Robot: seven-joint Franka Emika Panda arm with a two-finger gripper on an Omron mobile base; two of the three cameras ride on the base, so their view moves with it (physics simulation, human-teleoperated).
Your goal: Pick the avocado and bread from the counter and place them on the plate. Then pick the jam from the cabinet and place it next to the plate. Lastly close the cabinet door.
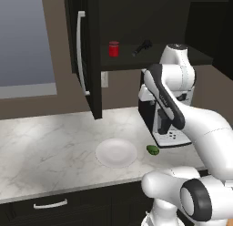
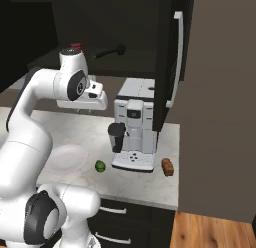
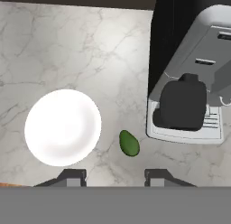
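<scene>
My gripper (image 3: pixel 115 178) is open with nothing between its fingers, and looks straight down at the white marble counter (image 3: pixel 90 47) from well above it. The dark-green avocado (image 3: pixel 129 143) lies just ahead of the fingertips, between the round white plate (image 3: pixel 63 127) and a coffee machine. The plate (image 1: pixel 116 152) is bare, and the avocado (image 1: pixel 153 150) rests right of it. A reddish-brown bread (image 2: pixel 167 166) sits on the counter beyond the machine's far side. The red jam (image 1: pixel 113 48) stands on the shelf of the open cabinet (image 1: pixel 150 20). Its cabinet door (image 1: pixel 84 52) is swung out.
A black and silver coffee machine (image 1: pixel 159 122) stands on the counter under the cabinet. A dark long-handled tool (image 1: pixel 142 47) lies on the shelf right of the jam. A second like door (image 2: pixel 172 57) hangs open at the cabinet's right. Dark drawers (image 1: pixel 50 204) run below.
</scene>
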